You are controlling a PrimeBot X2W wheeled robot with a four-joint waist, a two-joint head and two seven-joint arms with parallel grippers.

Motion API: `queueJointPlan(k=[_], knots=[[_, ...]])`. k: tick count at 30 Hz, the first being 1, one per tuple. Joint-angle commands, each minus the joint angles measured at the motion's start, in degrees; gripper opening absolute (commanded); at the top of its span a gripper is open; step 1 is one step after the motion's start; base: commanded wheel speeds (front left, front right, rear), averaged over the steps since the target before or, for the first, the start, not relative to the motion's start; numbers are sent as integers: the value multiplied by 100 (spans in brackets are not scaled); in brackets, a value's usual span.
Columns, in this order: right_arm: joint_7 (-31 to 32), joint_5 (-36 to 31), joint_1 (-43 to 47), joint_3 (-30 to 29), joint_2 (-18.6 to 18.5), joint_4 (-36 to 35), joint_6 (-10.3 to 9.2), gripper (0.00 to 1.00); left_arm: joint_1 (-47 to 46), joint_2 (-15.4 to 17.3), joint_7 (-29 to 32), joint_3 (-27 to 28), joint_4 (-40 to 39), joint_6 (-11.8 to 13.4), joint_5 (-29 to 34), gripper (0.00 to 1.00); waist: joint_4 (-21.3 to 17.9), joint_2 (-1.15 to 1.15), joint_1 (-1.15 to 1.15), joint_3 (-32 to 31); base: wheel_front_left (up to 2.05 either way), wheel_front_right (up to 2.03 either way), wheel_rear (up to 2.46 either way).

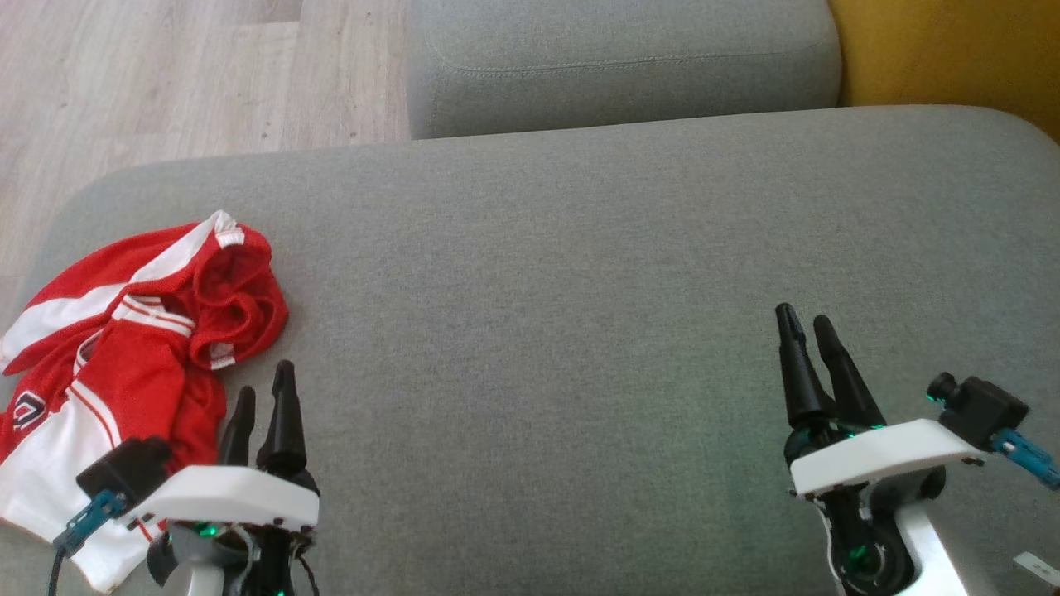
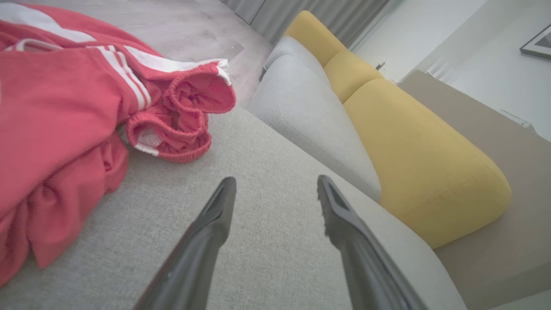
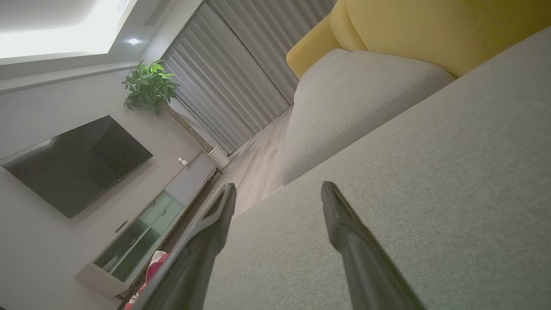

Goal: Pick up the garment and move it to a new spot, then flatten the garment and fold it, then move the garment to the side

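Head view: crumpled red garment (image 1: 141, 348) at left end of cushion (image 1: 580, 290); left gripper (image 1: 265, 379) just beside it, right gripper (image 1: 803, 314) well apart.
Left wrist view: fingers (image 2: 215, 215) parted, empty; probably best to pinch a thick bunched fold.
Right wrist view: fingers (image 3: 344, 224) parted, empty.

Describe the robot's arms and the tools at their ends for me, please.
Each arm ends in a white wedge-shaped cover with green lights glowing beneath. The left tool and right tool each have two long, tapering black fingers. A small black camera with a blue plug sits beside each; a dark cable hangs from the left one.
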Motion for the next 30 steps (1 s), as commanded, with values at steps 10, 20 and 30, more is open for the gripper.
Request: queueJointPlan(k=[10,20,30], knots=[[-247,-789,-402,188,-68,-227,30,100,-339,100,-225,-21,-325,130,796,100,-19,0,0,2,0,0,0],[-418,-1474,-459,218,-75,-101,34,100,-373,103,-393,-108,-389,225,1506,100,-26,0,0,-9,0,0,0],[-588,-2146,-526,215,-30,30,38,100,-392,108,-560,-172,-464,308,2216,100,-19,0,0,-26,0,0,0]])
